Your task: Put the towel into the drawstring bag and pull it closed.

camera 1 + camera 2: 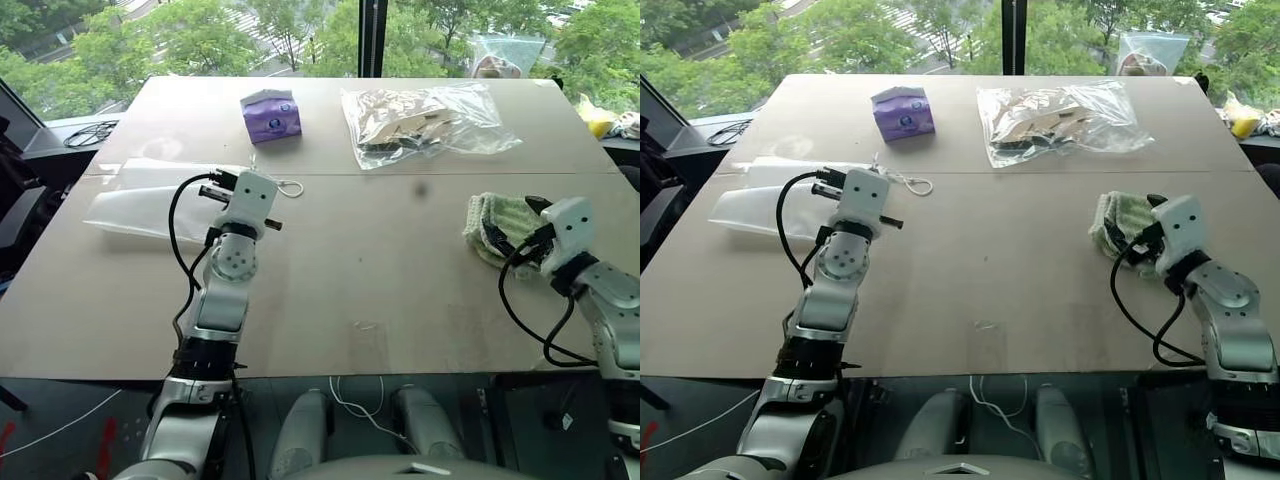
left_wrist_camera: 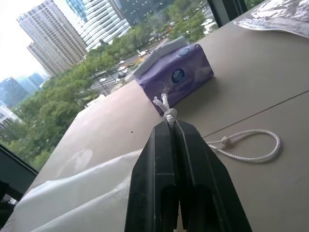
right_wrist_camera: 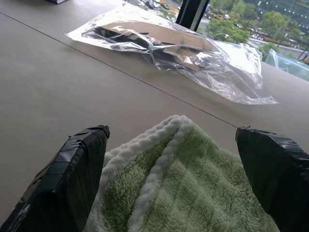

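Pinching the translucent white drawstring bag (image 1: 150,205) by its white cord (image 2: 166,112), the left gripper (image 2: 170,126) readies its mouth while the right gripper (image 3: 174,145), jaws wide, straddles the light green terry towel (image 3: 193,193) beside it.

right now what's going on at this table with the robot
The robot is getting ready to pack a green towel into a thin white drawstring bag. Its left claw is shut on the bag's cord, near the knot, with the bag lying flat on the table. Its right claw is wide open with a finger on each side of the towel, not yet closed on it. A purple tissue pack and a clear plastic bag sit further back, untouched.
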{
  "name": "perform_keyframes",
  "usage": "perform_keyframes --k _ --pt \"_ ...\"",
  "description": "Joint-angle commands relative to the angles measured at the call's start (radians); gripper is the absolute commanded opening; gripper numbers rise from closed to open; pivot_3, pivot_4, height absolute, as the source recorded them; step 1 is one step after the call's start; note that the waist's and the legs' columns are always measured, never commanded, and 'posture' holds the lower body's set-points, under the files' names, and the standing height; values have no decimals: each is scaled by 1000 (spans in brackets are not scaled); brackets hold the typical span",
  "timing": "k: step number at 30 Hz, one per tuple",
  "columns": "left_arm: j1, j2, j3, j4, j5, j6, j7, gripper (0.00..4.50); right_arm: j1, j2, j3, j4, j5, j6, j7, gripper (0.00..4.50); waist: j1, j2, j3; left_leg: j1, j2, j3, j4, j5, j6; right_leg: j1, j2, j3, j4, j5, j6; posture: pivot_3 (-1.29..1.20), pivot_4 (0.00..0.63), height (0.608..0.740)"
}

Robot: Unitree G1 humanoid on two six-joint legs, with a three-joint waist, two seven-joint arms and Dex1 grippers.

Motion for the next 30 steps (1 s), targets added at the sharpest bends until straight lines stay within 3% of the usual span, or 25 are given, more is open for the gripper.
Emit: perform_keyframes --k 1,3,8,15,18,21,23,24,30 --pt "29 -17 104 -125 82 120 146 86 6 7 -1 -34 -10 -10 -13 4500 -1 -1 0 0 0 0 0 0 0 0 0 0 0 0 0 0 150 740" --pt "78 -64 227 -221 104 172 273 86 9 17 2 -34 -13 -16 -16 4500 -4 -3 2 0 1 -1 0 0 0 0 1 0 0 0 0 0 150 740" --pt "186 -183 478 -341 93 335 414 86 16 35 10 -50 13 -24 11 4500 0 -2 1 1 -1 0 0 0 0 1 -1 0 1 0 0 0 150 740" --pt "183 -113 358 -333 106 351 297 86 29 52 38 -85 103 -29 127 4500 27 -6 2 0 -1 -3 5 0 0 2 0 -3 2 -2 -4 0 150 740" --pt "177 -120 359 -327 99 404 289 858 25 56 45 -88 111 -25 138 4500 20 -7 2 0 -1 -2 5 0 0 2 -1 -3 2 -2 -4 0 150 740" --pt "186 -147 414 -334 67 443 302 2355 32 59 49 -105 132 -16 151 4500 11 -7 2 1 0 -2 2 0 0 1 -1 -3 2 0 -1 0 150 740" --pt "192 -181 521 -346 46 474 353 2927 43 64 55 -110 129 -20 149 4500 5 -7 2 1 0 -3 0 0 0 0 0 -3 2 0 -1 0 150 740" --pt "199 -174 539 -351 46 464 357 3532 49 66 57 -113 128 -20 148 4500 4 -7 2 1 0 -3 0 0 0 0 0 -3 2 0 -1 0 150 740" --pt "236 59 184 -345 134 222 94 3532 50 77 69 -117 120 -19 144 4500 11 -8 3 1 0 -3 2 0 0 1 0 -3 2 -2 -4 0 150 740"
